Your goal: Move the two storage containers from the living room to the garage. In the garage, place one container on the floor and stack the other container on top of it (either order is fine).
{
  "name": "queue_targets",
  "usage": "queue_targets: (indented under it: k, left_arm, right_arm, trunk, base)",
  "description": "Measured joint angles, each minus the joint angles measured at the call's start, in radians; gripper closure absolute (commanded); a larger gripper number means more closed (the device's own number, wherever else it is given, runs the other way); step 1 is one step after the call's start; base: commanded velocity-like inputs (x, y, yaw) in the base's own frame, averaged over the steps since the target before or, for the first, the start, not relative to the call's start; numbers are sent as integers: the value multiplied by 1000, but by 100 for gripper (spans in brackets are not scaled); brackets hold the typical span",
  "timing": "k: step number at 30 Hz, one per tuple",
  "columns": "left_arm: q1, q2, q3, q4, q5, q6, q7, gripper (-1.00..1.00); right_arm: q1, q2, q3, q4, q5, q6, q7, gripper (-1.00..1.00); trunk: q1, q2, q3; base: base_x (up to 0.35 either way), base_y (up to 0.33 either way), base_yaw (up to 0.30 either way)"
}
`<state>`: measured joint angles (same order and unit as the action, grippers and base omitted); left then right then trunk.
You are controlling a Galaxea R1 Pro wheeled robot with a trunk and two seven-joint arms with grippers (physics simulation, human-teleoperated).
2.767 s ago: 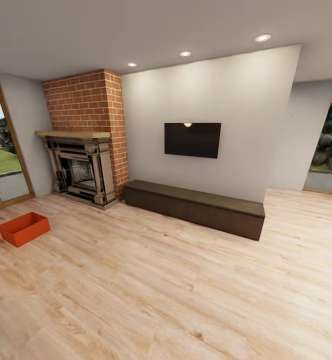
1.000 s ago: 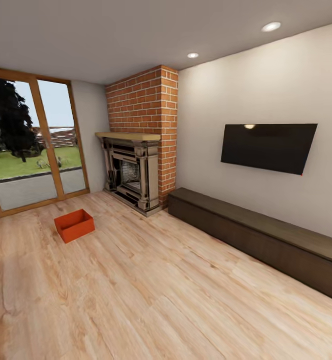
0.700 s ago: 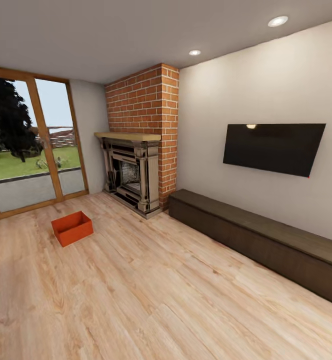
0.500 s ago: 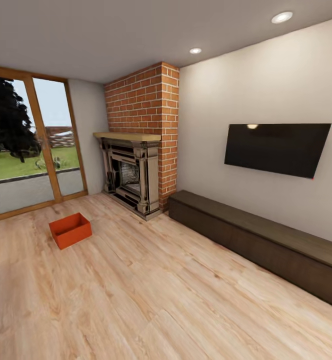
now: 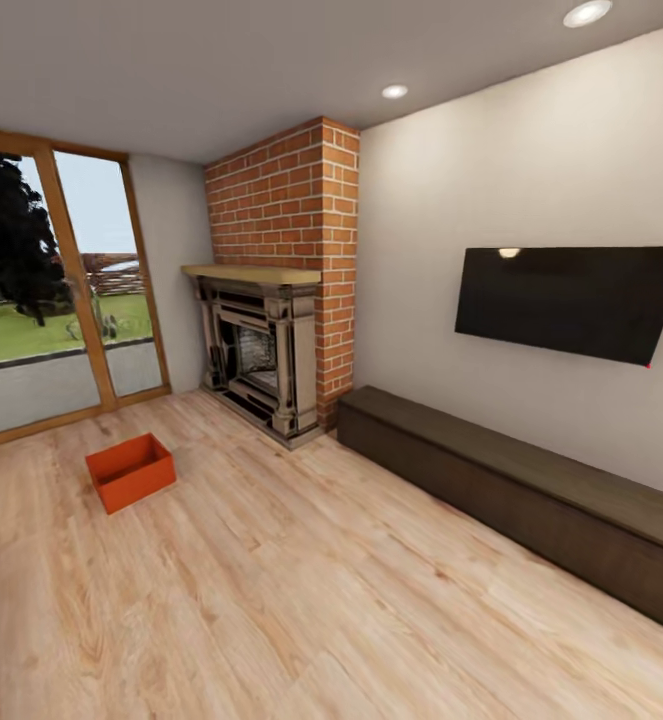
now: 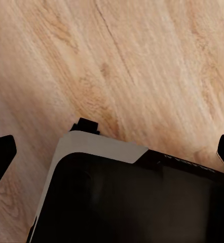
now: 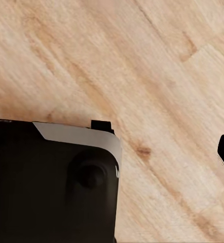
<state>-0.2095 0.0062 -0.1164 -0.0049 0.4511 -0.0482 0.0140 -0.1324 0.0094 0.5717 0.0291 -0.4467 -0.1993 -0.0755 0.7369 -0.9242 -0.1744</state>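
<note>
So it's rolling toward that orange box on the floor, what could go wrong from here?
A few things, as guesses. One storage container sits on the wood floor; the task needs two, so the robot may have to search for the other. The box lies near the glass doors and the fireplace, so a wide turn could bump them. It is also low and thin-walled, so a poor grasp might tip or push it.

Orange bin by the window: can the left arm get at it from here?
Probably not. The storage container sits far across the wood floor, near the glass door. Nothing blocks the way; the base would have to drive closer first.
</note>
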Motion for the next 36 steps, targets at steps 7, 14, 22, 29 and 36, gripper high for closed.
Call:
queue_targets:
  k: [7,14,22,29,36]
  left_arm:
    - [0,0,0,0,0,0,0,-100]
    - [0,0,0,0,0,0,0,-100]
    - [0,0,0,0,0,0,0,-100]
    - [0,0,0,0,0,0,0,-100]
    - [0,0,0,0,0,0,0,-100]
  right_arm:
    - [0,-2,-2,0,-1,1,0,-100]
    - [0,-2,-2,0,-2,1,0,-100]
    - [0,-2,-2,0,-3,1,0,-100]
    - [-1,-2,-2,0,-3,2,0,-100]
    - [0,-2,-2,0,-3,1,0,-100]
  trunk:
    - [0,0,0]
    - [0,0,0]
    - [0,0,0]
    - [0,0,0]
    - [0,0,0]
  base:
    - [323,0,228]
    - [323,0,266]
    - [323,0,268]
    - [323,0,268]
    - [323,0,268]
